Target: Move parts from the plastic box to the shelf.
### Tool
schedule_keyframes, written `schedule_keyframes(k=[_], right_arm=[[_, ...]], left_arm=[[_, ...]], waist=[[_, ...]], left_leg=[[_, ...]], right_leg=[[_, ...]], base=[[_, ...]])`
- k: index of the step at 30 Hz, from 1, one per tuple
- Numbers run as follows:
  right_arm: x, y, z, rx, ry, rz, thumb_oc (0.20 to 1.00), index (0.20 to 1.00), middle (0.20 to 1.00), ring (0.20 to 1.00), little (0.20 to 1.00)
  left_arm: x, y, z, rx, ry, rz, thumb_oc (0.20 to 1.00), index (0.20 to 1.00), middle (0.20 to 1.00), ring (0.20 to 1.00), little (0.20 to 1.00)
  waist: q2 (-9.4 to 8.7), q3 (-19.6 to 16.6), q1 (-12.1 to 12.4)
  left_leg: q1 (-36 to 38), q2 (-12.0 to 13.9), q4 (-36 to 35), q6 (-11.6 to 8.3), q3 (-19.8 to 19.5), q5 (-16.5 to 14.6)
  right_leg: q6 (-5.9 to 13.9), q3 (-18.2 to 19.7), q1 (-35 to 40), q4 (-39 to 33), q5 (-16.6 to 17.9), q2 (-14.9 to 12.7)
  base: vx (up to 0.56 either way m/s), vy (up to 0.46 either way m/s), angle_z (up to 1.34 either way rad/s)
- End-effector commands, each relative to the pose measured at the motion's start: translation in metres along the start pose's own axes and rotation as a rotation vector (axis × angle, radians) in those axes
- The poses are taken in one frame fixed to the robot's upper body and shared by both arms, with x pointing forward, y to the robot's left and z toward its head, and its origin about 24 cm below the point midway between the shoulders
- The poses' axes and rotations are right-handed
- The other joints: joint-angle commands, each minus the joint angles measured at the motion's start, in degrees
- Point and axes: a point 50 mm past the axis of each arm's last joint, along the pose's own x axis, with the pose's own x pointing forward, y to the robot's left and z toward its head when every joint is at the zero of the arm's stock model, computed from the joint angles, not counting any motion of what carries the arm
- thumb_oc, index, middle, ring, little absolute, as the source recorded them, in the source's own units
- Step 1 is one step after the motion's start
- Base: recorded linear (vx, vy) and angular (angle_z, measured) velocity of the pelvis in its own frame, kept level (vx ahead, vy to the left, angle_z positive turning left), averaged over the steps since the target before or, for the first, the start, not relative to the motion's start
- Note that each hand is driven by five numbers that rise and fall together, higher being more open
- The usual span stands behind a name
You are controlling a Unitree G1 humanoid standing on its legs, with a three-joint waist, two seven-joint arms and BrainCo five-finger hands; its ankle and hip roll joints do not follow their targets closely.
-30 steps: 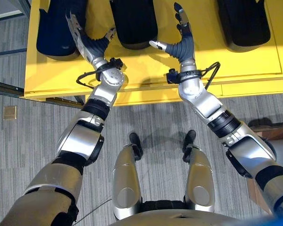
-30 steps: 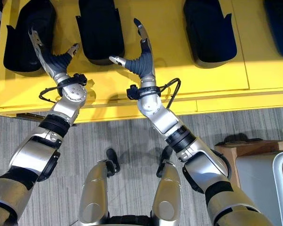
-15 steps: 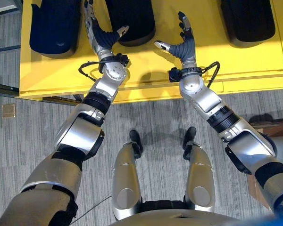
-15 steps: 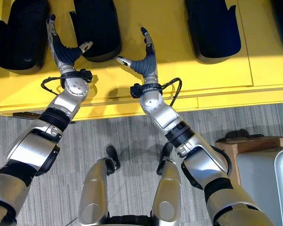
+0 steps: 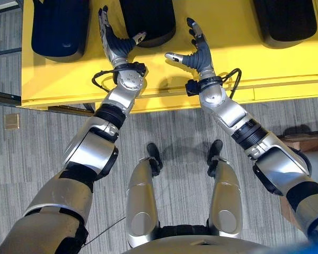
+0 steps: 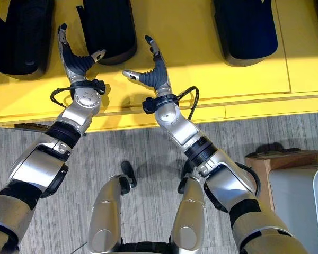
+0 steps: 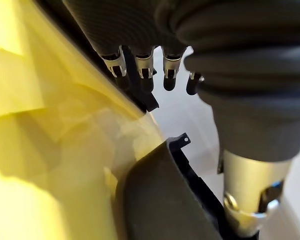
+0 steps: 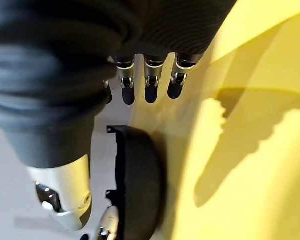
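Beside dark part [image 6: 107, 29]: left hand [image 6: 73, 55]

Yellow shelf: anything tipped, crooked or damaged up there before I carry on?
Nothing stands out. The dark parts lie in a row on the yellow shelf, none tipped or overhanging. The left hand and right hand hover open on either side of the middle part, holding nothing.

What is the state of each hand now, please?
Left hand: open, holding nothing, over the yellow shelf.
Right hand: open, holding nothing.
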Motion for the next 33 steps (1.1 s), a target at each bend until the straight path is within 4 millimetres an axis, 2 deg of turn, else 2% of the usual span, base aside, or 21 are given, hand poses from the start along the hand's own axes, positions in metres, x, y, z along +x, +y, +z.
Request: schedule_keyframes(k=[1,5,14,19,22,25,28,33], right_arm=[[0.020,0.008,0.041,0.082,-0.117,0.020,1.000,1.000,1.000,1.000,1.000],[0.023,0.013,0.046,0.153,-0.092,0.008,1.000,1.000,1.000,1.000,1.000],[0.023,0.008,0.041,0.234,-0.024,-0.148,1.000,1.000,1.000,1.000,1.000],[0.023,-0.002,0.039,0.194,-0.035,-0.276,1.000,1.000,1.000,1.000,1.000],[0.022,-0.008,0.047,0.148,-0.122,-0.330,1.000,1.000,1.000,1.000,1.000],[0.021,-0.006,0.049,0.129,-0.104,-0.282,1.000,1.000,1.000,1.000,1.000],[0.023,0.002,0.039,0.259,0.008,-0.238,1.000,1.000,1.000,1.000,1.000],[0.024,0.012,0.033,0.220,0.055,-0.134,1.000,1.000,1.000,1.000,1.000]], left_arm=[[0.006,-0.011,0.032,-0.106,-0.056,-0.012,1.000,1.000,1.000,1.000,1.000],[0.004,-0.019,0.038,-0.085,-0.085,-0.085,1.000,1.000,1.000,1.000,1.000],[0.000,-0.027,0.043,-0.125,-0.098,-0.123,1.000,1.000,1.000,1.000,1.000],[-0.005,-0.031,0.044,-0.122,-0.115,-0.139,1.000,1.000,1.000,1.000,1.000],[-0.008,-0.034,0.047,-0.129,-0.127,-0.139,1.000,1.000,1.000,1.000,1.000],[-0.013,-0.038,0.050,-0.154,-0.130,-0.131,1.000,1.000,1.000,1.000,1.000],[-0.016,-0.043,0.055,-0.159,-0.147,-0.171,1.000,1.000,1.000,1.000,1.000],[-0.021,-0.050,0.060,-0.134,-0.192,-0.227,1.000,1.000,1.000,1.000,1.000]], waist=[[1.77,-1.75,1.94],[1.81,-1.75,2.55],[2.54,-1.75,2.55],[2.98,-1.75,2.35],[3.23,-1.75,2.16],[3.47,-1.75,1.98],[3.74,-1.75,2.33],[3.86,-1.75,2.70]], left_leg=[[1.80,-2.74,-5.17,0.94,2.70,2.01],[0.56,-2.85,-4.80,1.24,2.42,1.85],[-1.08,-2.94,-4.11,1.43,2.13,1.66],[-1.79,-2.98,-3.67,1.60,2.10,1.38],[-2.17,-2.96,-3.62,1.70,2.12,1.30],[-2.39,-3.21,-3.62,1.79,2.12,1.14],[-3.46,-3.13,-2.43,1.88,1.61,0.93],[-4.20,-3.12,-1.70,2.09,1.19,0.99]], right_leg=[[0.00,-0.46,-2.11,6.26,-2.47,1.08],[0.01,-0.91,-3.24,7.05,-2.38,1.01],[-0.29,-0.50,-5.16,8.54,-2.96,0.90],[-0.42,-0.04,-6.05,9.41,-3.41,0.84],[-0.34,0.19,-6.62,9.78,-3.57,0.83],[-0.34,0.52,-7.05,9.98,-3.92,0.90],[-0.66,0.65,-7.99,11.61,-4.59,0.50],[-0.75,0.66,-8.79,12.95,-4.82,0.21]], base=[[0.02,-0.032,0.06],[0.02,-0.021,0.10],[0.02,0.014,0.01],[0.01,0.011,0.00],[0.01,0.009,0.00],[0.01,0.000,0.00],[0.04,-0.018,0.04],[0.02,-0.010,0.05]])
